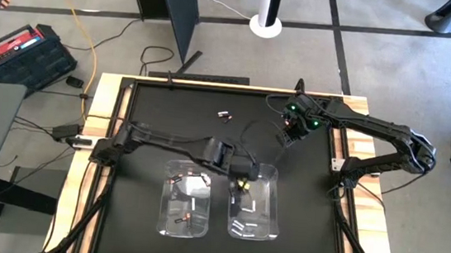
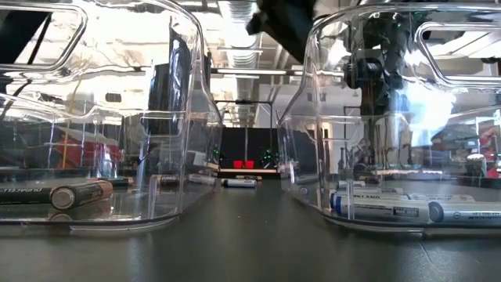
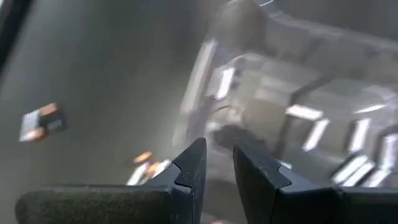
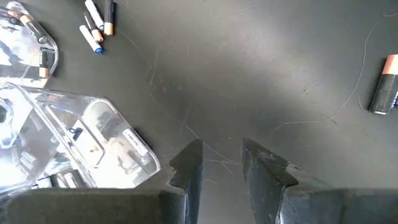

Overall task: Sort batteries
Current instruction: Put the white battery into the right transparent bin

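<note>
Black-topped table with a wooden rim carries two clear plastic bins side by side near its front edge: left clear bin and right clear bin. Left gripper sits over the rear rim of the right clear bin, arm reaching in from the table's left edge; in the left wrist view its two dark fingers stand a narrow gap apart with nothing between them, so slightly spread and empty. Right gripper hangs over bare tabletop toward the rear right corner, well apart from both bins; right wrist view shows its fingers parted with only table surface in the gap, holding nothing. Batteries: dark copper-topped cells lie on the floor of the left clear bin, white cells with blue marks lie on the floor of the right clear bin. A few loose batteries rest on the table near the rear edge, middle; low view shows one of them between the bins, far back. Right wrist view shows one of these loose batteries, dark and copper-ended, on the tabletop, and a small cluster of white and dark cells just beside a bin.
</note>
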{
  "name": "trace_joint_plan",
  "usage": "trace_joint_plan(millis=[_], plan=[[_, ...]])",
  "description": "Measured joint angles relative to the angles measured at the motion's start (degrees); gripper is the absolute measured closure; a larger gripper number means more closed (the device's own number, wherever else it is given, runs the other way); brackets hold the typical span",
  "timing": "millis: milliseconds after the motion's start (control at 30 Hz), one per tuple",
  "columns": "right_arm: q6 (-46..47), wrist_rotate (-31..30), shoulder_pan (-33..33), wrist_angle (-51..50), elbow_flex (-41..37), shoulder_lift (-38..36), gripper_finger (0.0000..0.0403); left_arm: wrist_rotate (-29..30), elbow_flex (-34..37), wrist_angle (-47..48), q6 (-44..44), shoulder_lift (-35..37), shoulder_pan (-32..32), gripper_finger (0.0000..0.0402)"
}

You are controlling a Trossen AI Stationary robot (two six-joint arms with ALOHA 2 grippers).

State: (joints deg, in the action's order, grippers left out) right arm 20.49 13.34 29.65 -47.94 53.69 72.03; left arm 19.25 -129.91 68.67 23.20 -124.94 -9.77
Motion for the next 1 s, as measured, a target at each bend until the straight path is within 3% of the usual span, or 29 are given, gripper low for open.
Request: trace_joint_plan(millis=[200, 400, 600, 800, 1000], plan=[[0.0, 0.0, 0.0, 0.1, 0.0, 0.0, 0.0276, 1.5, 0.0, 7.9, -3.4, 3.7, 3.5, 0.0325], [0.0, 0.0, 0.0, 0.1, 0.0, 0.0, 0.0276, 2.3, 0.0, 8.8, -12.3, 4.1, 7.8, 0.0325], [0.6, 0.0, 0.0, 0.2, 0.0, 0.0, 0.0276, -1.4, 1.2, 8.6, -22.4, 4.4, 14.5, 0.0325], [2.0, 0.0, 0.0, 0.4, 0.0, 0.0, 0.0276, -8.8, 9.0, 3.4, -29.6, 8.8, 23.6, 0.0325], [2.8, 0.0, 0.0, 0.4, 0.0, 0.0, 0.0276, -14.9, 22.8, -6.4, -33.1, 15.6, 31.6, 0.0325]])
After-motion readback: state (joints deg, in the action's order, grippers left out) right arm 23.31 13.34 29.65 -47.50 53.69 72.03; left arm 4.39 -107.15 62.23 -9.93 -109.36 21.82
